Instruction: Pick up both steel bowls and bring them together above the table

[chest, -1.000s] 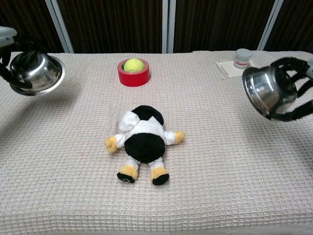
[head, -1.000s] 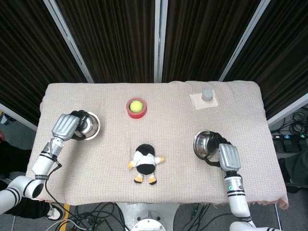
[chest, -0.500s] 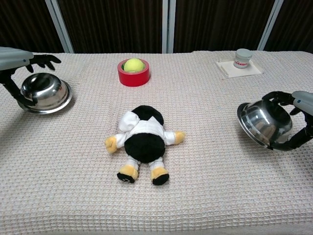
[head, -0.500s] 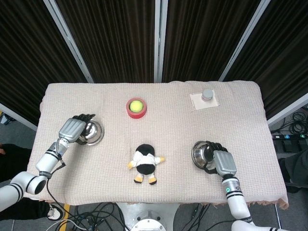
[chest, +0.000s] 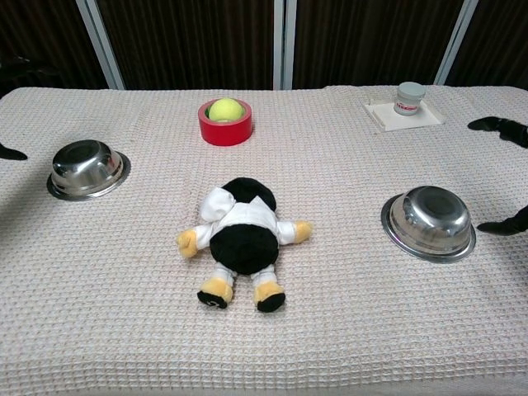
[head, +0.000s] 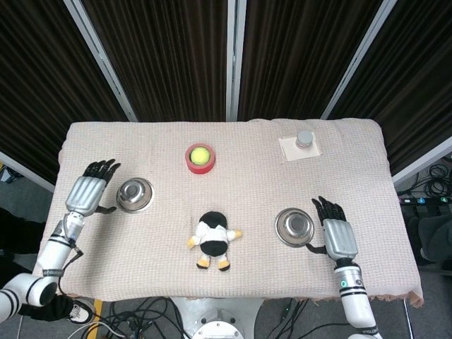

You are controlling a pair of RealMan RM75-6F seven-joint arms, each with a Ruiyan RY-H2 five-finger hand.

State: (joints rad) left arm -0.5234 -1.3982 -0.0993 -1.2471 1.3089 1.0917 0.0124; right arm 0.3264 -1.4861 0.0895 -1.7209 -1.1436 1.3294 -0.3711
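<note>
Two steel bowls rest upside down on the table. The left bowl (head: 134, 195) (chest: 87, 168) lies near the left edge, the right bowl (head: 295, 227) (chest: 429, 222) at the front right. My left hand (head: 87, 193) hangs open just left of its bowl, fingers spread, holding nothing. My right hand (head: 337, 234) is open just right of the other bowl, its thumb close to the rim. In the chest view only dark fingertips (chest: 505, 127) show at the frame edges.
A black and white plush toy (head: 212, 240) (chest: 239, 239) lies at the front centre between the bowls. A red tape roll with a tennis ball (head: 200, 157) (chest: 225, 120) sits at the back. A small jar (head: 304, 139) stands on a white pad at the back right.
Both hands lowered their bowls onto the table and let go. The hands then opened and drew outward, left hand to the left, right hand to the right.
</note>
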